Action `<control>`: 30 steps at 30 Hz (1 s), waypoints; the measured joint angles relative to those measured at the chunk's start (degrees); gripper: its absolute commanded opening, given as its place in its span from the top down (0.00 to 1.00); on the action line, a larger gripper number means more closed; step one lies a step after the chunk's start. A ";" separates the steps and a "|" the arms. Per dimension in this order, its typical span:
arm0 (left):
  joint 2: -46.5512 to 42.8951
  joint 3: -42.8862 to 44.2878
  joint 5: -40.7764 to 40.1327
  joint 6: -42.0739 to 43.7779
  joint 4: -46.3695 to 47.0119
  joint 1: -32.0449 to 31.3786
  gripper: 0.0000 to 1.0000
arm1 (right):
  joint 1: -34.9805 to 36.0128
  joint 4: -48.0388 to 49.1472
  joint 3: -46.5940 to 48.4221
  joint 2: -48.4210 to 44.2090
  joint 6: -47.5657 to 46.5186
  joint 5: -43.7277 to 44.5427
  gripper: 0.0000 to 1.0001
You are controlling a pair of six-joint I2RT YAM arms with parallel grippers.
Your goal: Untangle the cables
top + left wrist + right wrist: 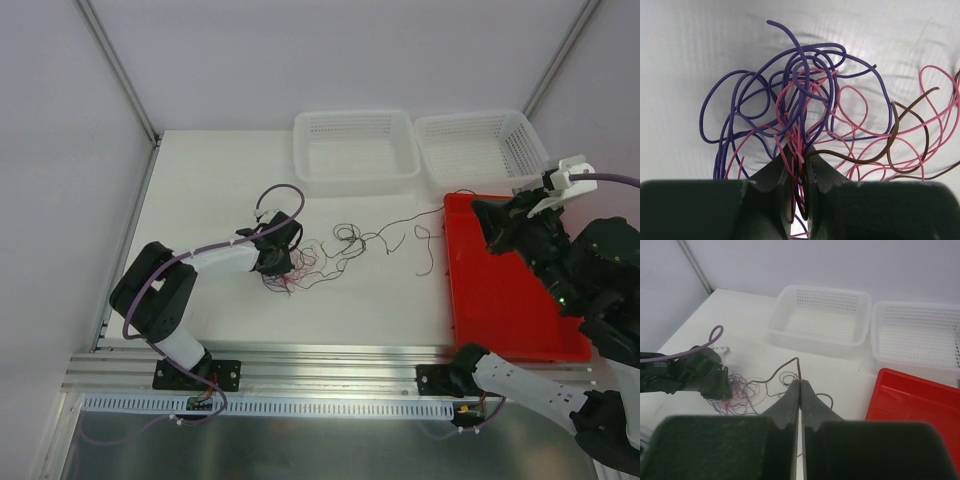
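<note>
The cables form a loose tangle (pixel 318 258) of thin purple, pink-red and dark strands on the white table. My left gripper (pixel 272 262) is at the tangle's left end. In the left wrist view it (pixel 799 161) is shut on a bunch of pink (pixel 852 102), purple (pixel 735 80) and brown (pixel 912 131) strands. My right gripper (pixel 484 208) hangs above the red tray's far left corner. It (pixel 800 383) is shut on the end of one dark brown cable (pixel 776 372), which runs down and left to the tangle (pixel 737 390).
Two white mesh baskets (pixel 355 150) (pixel 480 148) stand side by side at the back of the table. A red tray (pixel 505 300) lies at the right. A dark strand (pixel 425 250) trails toward the tray's left edge. Grey walls enclose the table.
</note>
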 measured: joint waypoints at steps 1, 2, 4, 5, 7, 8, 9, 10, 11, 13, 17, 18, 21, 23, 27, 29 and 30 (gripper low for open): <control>-0.48 -0.44 -0.02 0.00 -0.22 0.00 0.94 | 0.00 0.04 -0.44 0.00 -0.02 0.70 0.99; -1.22 -1.09 -0.04 0.04 -0.39 0.02 0.95 | 0.00 0.00 -1.20 0.04 -0.02 1.60 0.99; -2.86 -2.56 -0.42 0.09 -1.01 0.31 0.94 | 0.00 -0.24 -2.75 0.11 -0.04 3.48 0.99; -3.65 -3.41 -0.46 0.09 -1.11 0.50 0.94 | 0.00 -0.37 -3.15 0.24 -0.20 4.50 0.99; -5.14 -5.09 -0.20 0.07 -1.05 2.05 0.95 | 0.00 -0.31 -3.23 0.35 -0.68 6.36 0.99; -5.79 -5.75 0.00 0.04 -0.94 3.02 0.95 | 0.00 -0.17 -3.17 0.37 -1.05 7.50 0.99; -6.67 -6.56 0.09 0.04 -0.94 4.42 0.95 | 0.00 -0.26 -2.86 0.31 -1.49 8.50 0.99; -7.63 -7.41 0.17 0.04 -0.94 5.95 0.95 | 0.00 -0.28 -2.27 0.28 -1.95 9.53 0.99; -8.61 -8.24 0.15 0.07 -0.96 7.48 0.95 | 0.00 -0.15 -1.57 0.28 -2.45 10.56 0.99; -10.71 -10.16 0.15 0.15 -1.09 10.67 0.95 | 0.00 0.09 -0.50 0.20 -3.28 12.13 0.99; -14.60 -12.81 0.20 0.76 -2.19 15.67 0.87 | 0.00 0.61 0.00 -0.35 -4.48 14.56 0.99; -15.26 -13.03 0.20 0.94 -2.73 16.41 0.83 | 0.00 0.79 -0.09 -0.35 -4.70 15.04 0.99; -16.37 -13.07 1.73 1.81 -3.13 16.61 0.74 | 0.00 1.29 -1.16 -0.31 -5.20 16.02 0.99; -17.18 -13.05 3.80 2.56 -3.26 16.61 0.65 | 0.00 1.46 -2.19 0.09 -5.68 16.57 0.99; -20.76 -12.61 8.35 3.82 -3.89 16.61 0.42 | -1.11 2.19 -3.72 2.27 -6.62 17.14 0.99; -24.02 -11.98 10.34 4.66 -4.15 16.61 0.24 | -2.73 2.62 -4.63 3.58 -7.08 17.05 0.99; -25.92 -11.50 11.50 5.01 -4.48 16.61 0.19 | -3.91 2.80 -5.09 4.15 -7.26 16.81 0.99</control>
